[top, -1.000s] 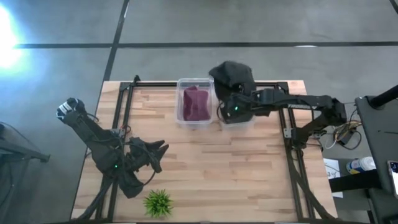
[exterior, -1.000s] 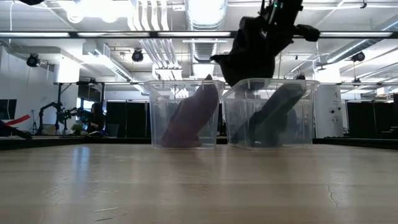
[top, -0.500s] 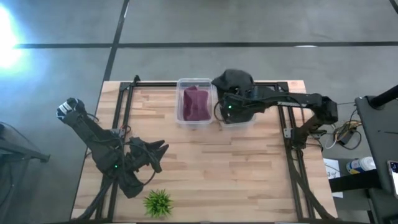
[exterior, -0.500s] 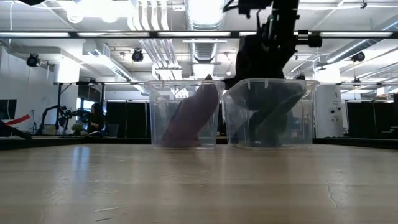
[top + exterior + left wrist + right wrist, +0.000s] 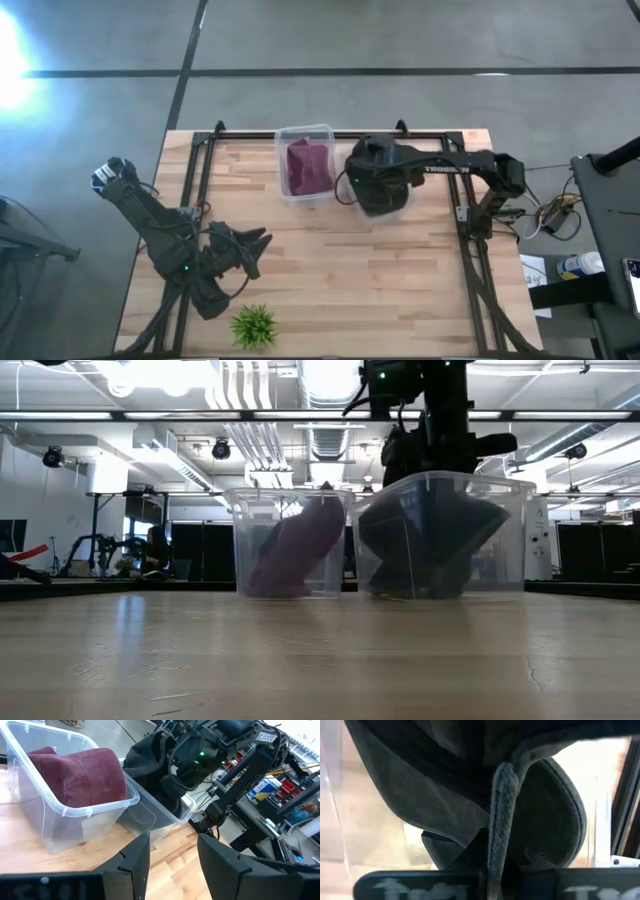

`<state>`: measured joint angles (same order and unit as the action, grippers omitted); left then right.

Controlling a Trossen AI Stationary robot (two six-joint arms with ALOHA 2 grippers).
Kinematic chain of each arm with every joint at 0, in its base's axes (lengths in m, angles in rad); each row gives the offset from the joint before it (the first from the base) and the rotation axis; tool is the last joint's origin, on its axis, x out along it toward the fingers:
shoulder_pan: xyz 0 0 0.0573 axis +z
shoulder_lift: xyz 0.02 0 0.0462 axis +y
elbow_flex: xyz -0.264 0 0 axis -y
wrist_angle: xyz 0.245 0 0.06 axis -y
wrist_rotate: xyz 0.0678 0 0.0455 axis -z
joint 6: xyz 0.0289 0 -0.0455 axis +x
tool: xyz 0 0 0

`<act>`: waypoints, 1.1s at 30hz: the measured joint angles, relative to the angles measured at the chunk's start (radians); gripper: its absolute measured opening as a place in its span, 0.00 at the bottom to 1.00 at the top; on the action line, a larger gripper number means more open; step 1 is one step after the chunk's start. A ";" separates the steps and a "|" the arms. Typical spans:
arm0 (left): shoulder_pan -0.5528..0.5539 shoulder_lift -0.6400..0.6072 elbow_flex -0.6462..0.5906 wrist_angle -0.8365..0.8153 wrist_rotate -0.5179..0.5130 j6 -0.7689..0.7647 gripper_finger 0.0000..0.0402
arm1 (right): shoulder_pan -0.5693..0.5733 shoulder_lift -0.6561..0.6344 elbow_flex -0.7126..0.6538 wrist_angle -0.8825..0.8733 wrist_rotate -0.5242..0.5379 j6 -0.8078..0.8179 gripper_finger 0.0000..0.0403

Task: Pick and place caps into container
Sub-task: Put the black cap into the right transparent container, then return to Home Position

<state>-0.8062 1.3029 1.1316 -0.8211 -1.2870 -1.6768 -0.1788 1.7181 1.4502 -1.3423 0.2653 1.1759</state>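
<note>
A clear tub (image 5: pixel 305 130) near the table's far edge holds the maroon cap (image 5: pixel 308 166), which leans on the tub wall (image 5: pixel 80 777). To its right stands a second clear tub (image 5: pixel 400 205), full of dark grey-olive cap fabric (image 5: pixel 430 535); I cannot tell one dark cap from another there. My right gripper (image 5: pixel 368 185) reaches down into this tub, shut on a dark cap (image 5: pixel 445 795). My left gripper (image 5: pixel 255 243) waits open above the table's near-left part, far from both tubs. My right gripper holds the dark cap by a thick seamed edge (image 5: pixel 501 820), pinched between its two fingers. It comes from above, pointing down into the right tub. The cap hangs below the fingers inside the tub, slack; what its lower part rests on is hidden by fabric.
A small green plant (image 5: pixel 254 325) stands at the near edge, close to my left arm. Black rails (image 5: pixel 470 240) run along the table's left and right sides. Bare wood lies between the tubs and the near edge.
My right gripper has gone down from above the right tub's far rim into the tub, moving a little toward the near edge. The dark cap, which hung higher, now hangs inside the tub. Both tubs have slid slightly on the table.
</note>
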 joint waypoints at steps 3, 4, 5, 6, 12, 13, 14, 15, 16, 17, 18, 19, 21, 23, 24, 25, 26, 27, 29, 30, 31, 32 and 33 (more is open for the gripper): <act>-0.003 0.000 0.000 0.000 0.003 0.000 0.39 | 0.029 -0.017 0.000 -0.029 0.004 0.015 0.04; -0.003 0.000 0.000 0.000 0.003 0.000 0.39 | 0.042 -0.029 0.000 -0.041 0.016 0.023 0.04; -0.003 0.000 0.000 0.000 0.004 0.000 0.39 | 0.057 -0.042 0.000 -0.046 0.035 0.026 0.05; -0.003 0.000 0.000 0.000 0.004 0.000 0.39 | 0.072 -0.059 0.000 -0.046 0.049 0.033 0.07; -0.002 0.000 0.000 -0.001 0.004 0.007 0.39 | 0.141 -0.152 0.001 -0.042 0.119 0.075 0.27; -0.002 0.000 0.000 -0.001 0.004 0.010 0.39 | 0.150 -0.164 0.001 -0.042 0.132 0.078 0.31; -0.002 0.000 0.000 -0.001 0.004 0.015 0.39 | 0.156 -0.175 0.001 -0.042 0.145 0.079 0.35; -0.002 0.000 0.000 -0.001 0.004 0.020 0.39 | 0.162 -0.186 0.001 -0.041 0.157 0.083 0.38; -0.002 0.000 0.000 -0.001 0.004 0.027 0.39 | 0.169 -0.196 0.001 -0.038 0.170 0.087 0.42; -0.002 0.000 0.000 -0.002 0.004 0.032 0.39 | 0.180 -0.206 0.001 -0.033 0.190 0.094 0.45; -0.002 0.000 0.000 -0.001 0.004 0.038 0.39 | 0.193 -0.220 0.002 -0.032 0.215 0.103 0.47; -0.002 0.000 0.000 -0.002 0.004 0.047 0.39 | 0.209 -0.234 0.004 -0.032 0.246 0.110 0.49; -0.002 0.000 0.000 -0.001 0.004 0.057 0.39 | 0.251 -0.271 0.010 -0.030 0.312 0.129 0.52; -0.002 0.000 0.000 -0.001 0.014 0.052 0.39 | 0.299 -0.310 0.010 -0.019 0.364 0.141 0.54; -0.002 0.000 0.000 0.001 0.029 0.051 0.39 | 0.324 -0.332 0.010 0.002 0.371 0.125 0.54; -0.002 0.000 0.000 0.002 0.051 0.054 0.39 | 0.350 -0.355 0.008 0.032 0.372 0.089 0.54; -0.002 0.000 0.000 0.005 0.076 0.070 0.39 | 0.379 -0.375 0.005 0.067 0.372 0.042 0.54; 0.000 0.000 0.000 0.013 0.099 0.100 0.39 | 0.413 -0.396 0.001 0.112 0.376 -0.001 0.54; 0.013 -0.001 -0.002 0.042 0.125 0.186 0.39 | 0.478 -0.430 -0.017 0.235 0.391 -0.075 0.54; 0.026 -0.002 -0.006 0.067 0.132 0.238 0.39 | 0.508 -0.446 -0.039 0.312 0.393 -0.111 0.54; 0.046 -0.005 -0.010 0.088 0.146 0.291 0.38 | 0.530 -0.462 -0.069 0.397 0.392 -0.131 0.54; 0.071 -0.011 -0.017 0.116 0.171 0.350 0.37 | 0.546 -0.475 -0.109 0.486 0.390 -0.135 0.53; 0.102 -0.017 -0.028 0.161 0.206 0.422 0.37 | 0.557 -0.487 -0.159 0.589 0.389 -0.137 0.53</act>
<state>-0.7039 1.2854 1.1041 -0.6604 -1.0807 -1.2552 0.3784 1.2310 1.2909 -0.7532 0.6546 1.0390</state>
